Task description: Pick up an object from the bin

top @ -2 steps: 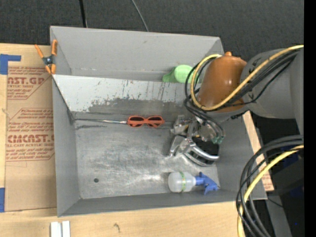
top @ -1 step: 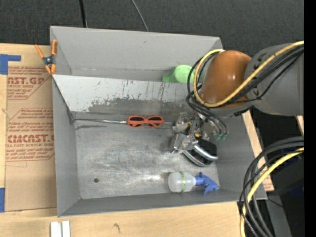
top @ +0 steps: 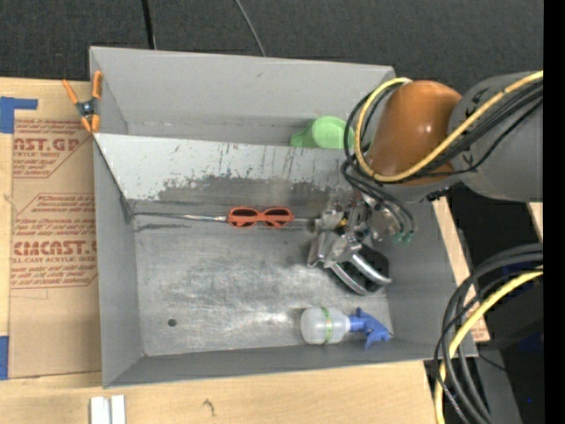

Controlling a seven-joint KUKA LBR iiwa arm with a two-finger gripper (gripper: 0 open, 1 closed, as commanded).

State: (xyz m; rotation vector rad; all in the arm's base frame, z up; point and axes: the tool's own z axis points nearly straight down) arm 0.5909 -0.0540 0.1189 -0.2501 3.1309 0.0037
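Jaws of the gripper (top: 334, 241) sit among grey metal parts and cables below the arm's orange cover (top: 410, 126), and whether they are spread or pressed together cannot be told. Nothing can be made out between them.

A pair of sunglasses (top: 258, 216) with a red-orange frame serves as the landmark. It lies flat on the floor of the bin (top: 177, 325), close to the foot of the sloping back wall, with its two dark lenses side by side. The gripper is just off the sunglasses, on their right. Whether it touches the frame cannot be told.

The thing nearest the gripper is a black thing with a pale rim (top: 362, 270), rounded in outline; its kind cannot be made out. It lies to the right of the sunglasses and a little nearer the front wall than they are, right beside the gripper's lower end and partly under it.

A small pale bottle (top: 328, 325) with a green band and a blue cap lies on its side. It is well apart from the sunglasses, on their right and down by the front wall, cap pointing right.

A green thing with a rounded part and a narrower part to its left rests behind the sunglasses against the back wall, to their right and beside the arm's cables.
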